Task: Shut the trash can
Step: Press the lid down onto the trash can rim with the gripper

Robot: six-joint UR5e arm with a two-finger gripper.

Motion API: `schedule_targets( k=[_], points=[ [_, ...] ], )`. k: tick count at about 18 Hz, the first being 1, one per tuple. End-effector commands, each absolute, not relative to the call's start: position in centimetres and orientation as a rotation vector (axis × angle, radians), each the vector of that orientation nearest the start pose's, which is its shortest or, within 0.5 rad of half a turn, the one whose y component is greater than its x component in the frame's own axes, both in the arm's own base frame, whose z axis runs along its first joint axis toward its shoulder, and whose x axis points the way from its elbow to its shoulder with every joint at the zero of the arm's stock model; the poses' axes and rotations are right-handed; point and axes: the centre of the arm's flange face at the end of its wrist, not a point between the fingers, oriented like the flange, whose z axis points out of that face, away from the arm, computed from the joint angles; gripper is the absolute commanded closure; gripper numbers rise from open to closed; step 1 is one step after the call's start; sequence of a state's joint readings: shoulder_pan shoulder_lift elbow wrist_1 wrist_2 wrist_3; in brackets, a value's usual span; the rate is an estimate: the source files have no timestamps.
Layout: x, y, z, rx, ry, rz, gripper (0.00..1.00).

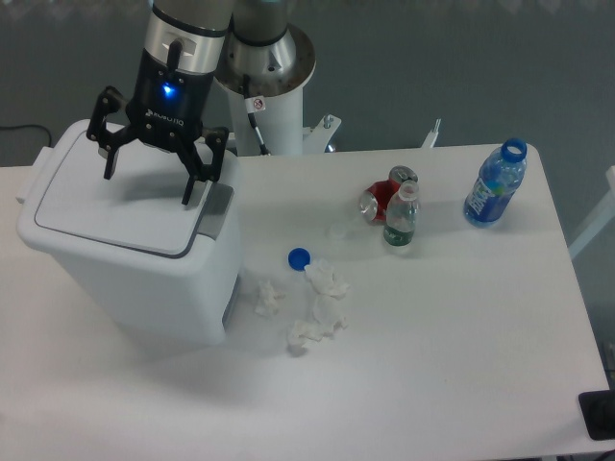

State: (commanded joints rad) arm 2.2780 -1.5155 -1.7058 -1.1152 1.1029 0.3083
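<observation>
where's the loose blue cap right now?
The blue cap lies on the white table just right of the trash can, directly above the crumpled tissues and left of the red can.

A white table (pixel 461 327) carries the trash can (pixel 135 259) at its left end; beside that lie crumpled tissues (pixel 312 307) and a blue cap (pixel 299 257); farther right, a red can (pixel 381 197), a small bottle (pixel 401 217), a capped blue bottle (pixel 495 184).

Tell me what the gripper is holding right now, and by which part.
Nothing is held. The gripper is open, its fingers spread above the lid of the trash can, with nothing between them.
</observation>
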Motion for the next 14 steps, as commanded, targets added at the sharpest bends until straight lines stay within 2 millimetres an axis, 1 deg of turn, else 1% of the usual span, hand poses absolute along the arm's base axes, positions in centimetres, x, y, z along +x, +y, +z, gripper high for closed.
schedule_targets(
  k=[5,14],
  points=[
    [-18.8,49.45,50.2,-2.56,-0.376,-0.304,0.0],
    [-18.74,49.38,50.43,-2.558,-0.368,-0.299,0.0]
  ],
)
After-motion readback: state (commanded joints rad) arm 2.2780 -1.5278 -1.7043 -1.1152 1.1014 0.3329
